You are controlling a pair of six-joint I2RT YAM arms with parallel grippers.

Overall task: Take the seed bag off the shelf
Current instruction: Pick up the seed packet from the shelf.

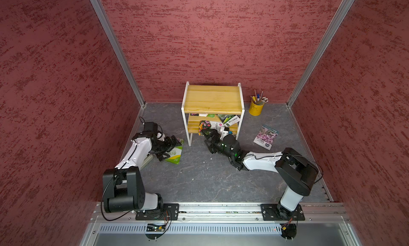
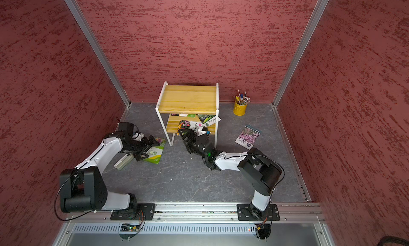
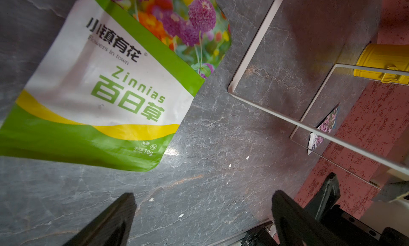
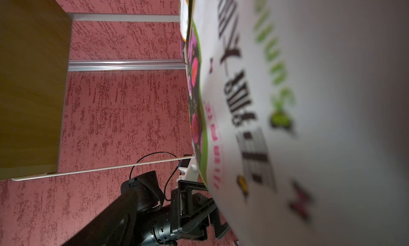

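White flower-print seed bag point(image 1: 210, 124) on yellowish wooden shelf point(image 1: 212, 99) — likely light, limp, slippery; pinch overhanging edge. Right gripper point(image 1: 204, 135) jaws seemingly spread wide, empty.

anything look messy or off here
Yes. The seed bags on the lower board of the shelf lie askew and overlapping, and the flowered bag hangs over its front edge. White crumbs are scattered on the table.

The left arm point(image 1: 135, 152) bends low, and the left gripper point(image 3: 203, 196) points downward with fingers point(image 3: 115, 214) spread wide. The right arm point(image 1: 261, 162) stretches forward, low; the right gripper point(image 1: 204, 137) lies rolled sideways, its spread unclear.
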